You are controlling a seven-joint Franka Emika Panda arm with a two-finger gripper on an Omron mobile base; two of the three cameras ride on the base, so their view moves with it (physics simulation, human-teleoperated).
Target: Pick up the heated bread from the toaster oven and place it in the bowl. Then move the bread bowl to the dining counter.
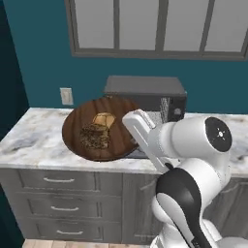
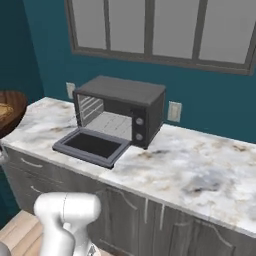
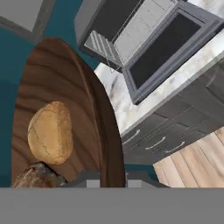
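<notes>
The wide dark wood bowl (image 1: 77, 127) hangs in the air, tipped, in front of the counter; its rim (image 2: 11, 111) shows at the left edge of the right base view. Inside it lie the dark speckled heated bread (image 1: 94, 137) (image 3: 37, 177) and a smoother golden-tan piece (image 1: 104, 118) (image 3: 50, 131). My gripper (image 3: 109, 178) is shut on the bowl's rim (image 3: 103, 131), one finger on each side of the wall. The dark grey toaster oven (image 2: 125, 102) stands on the counter with its door (image 2: 92, 145) dropped open and its rack bare. The dining counter is out of view.
The marble counter (image 2: 190, 165) with grey drawers (image 1: 58, 181) runs under the oven. Behind it is a teal wall with outlets (image 1: 66, 96) (image 2: 174, 111) and a window (image 2: 150, 27). Wooden floor (image 3: 192, 162) lies below the drawers.
</notes>
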